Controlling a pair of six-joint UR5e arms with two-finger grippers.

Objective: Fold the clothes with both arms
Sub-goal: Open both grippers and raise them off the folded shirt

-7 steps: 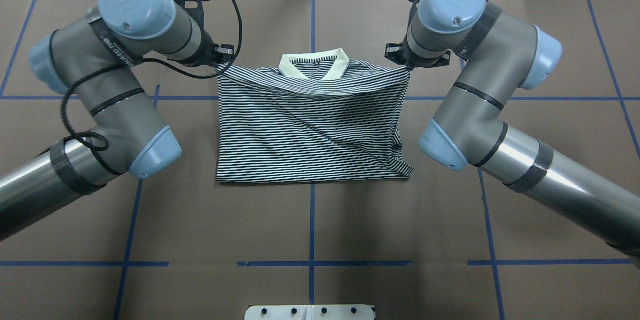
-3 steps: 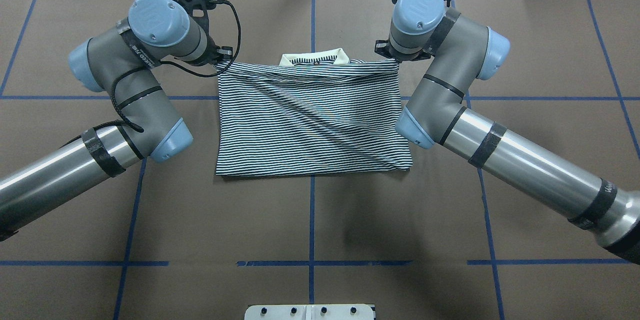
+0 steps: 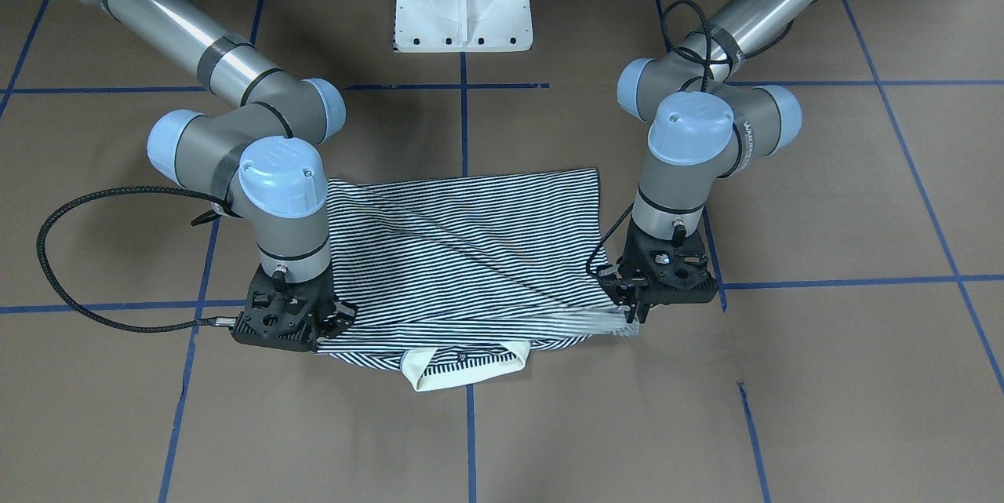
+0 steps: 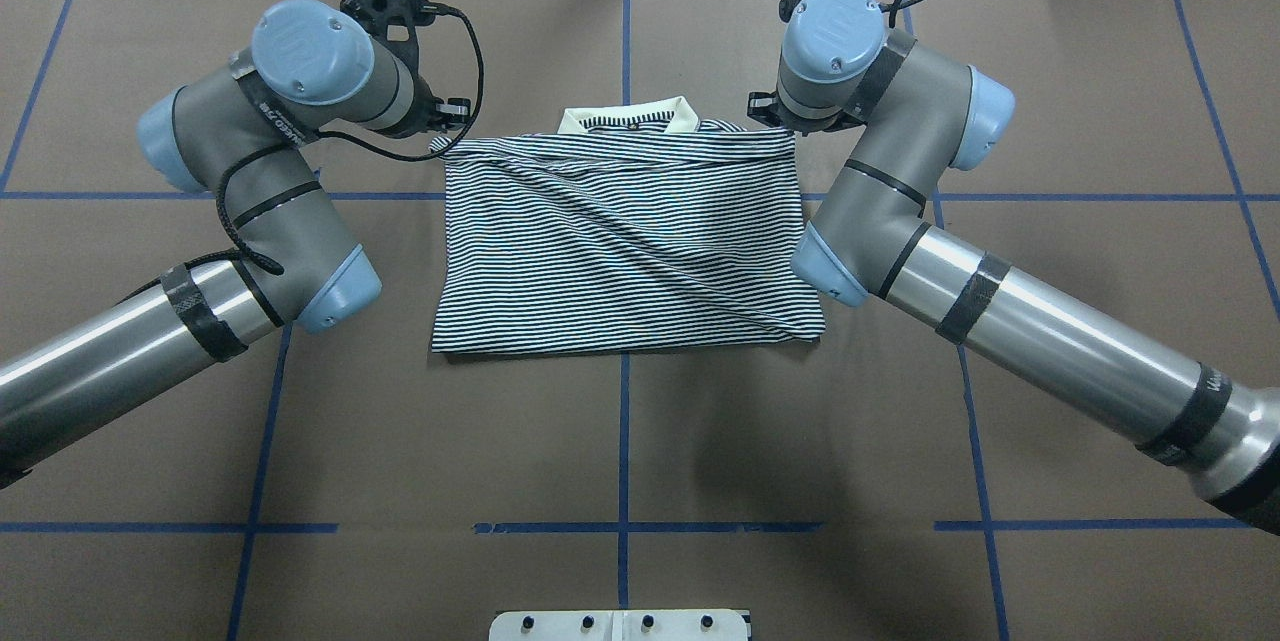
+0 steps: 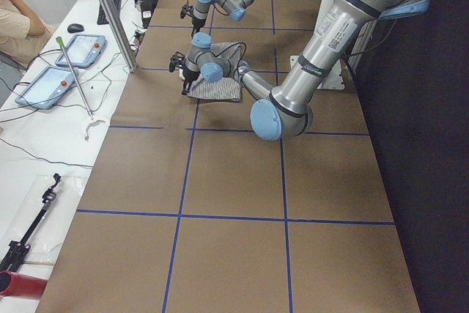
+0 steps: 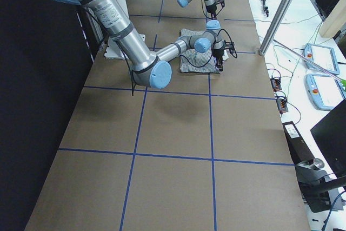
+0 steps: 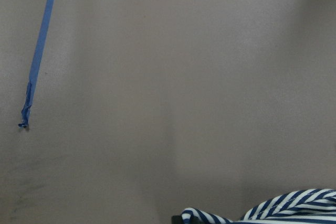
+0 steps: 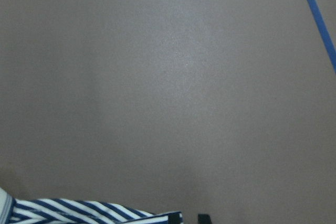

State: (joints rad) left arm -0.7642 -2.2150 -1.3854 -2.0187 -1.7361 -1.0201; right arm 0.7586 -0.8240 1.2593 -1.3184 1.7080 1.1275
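Striped shirt; left hand, right hand at corners

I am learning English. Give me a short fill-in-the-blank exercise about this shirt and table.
1. The shirt has thin navy and ____ stripes.
2. Its plain ____ sticks out from under the folded edge.
3. The table is marked with ____ tape lines.

Missing words: white, collar, blue.
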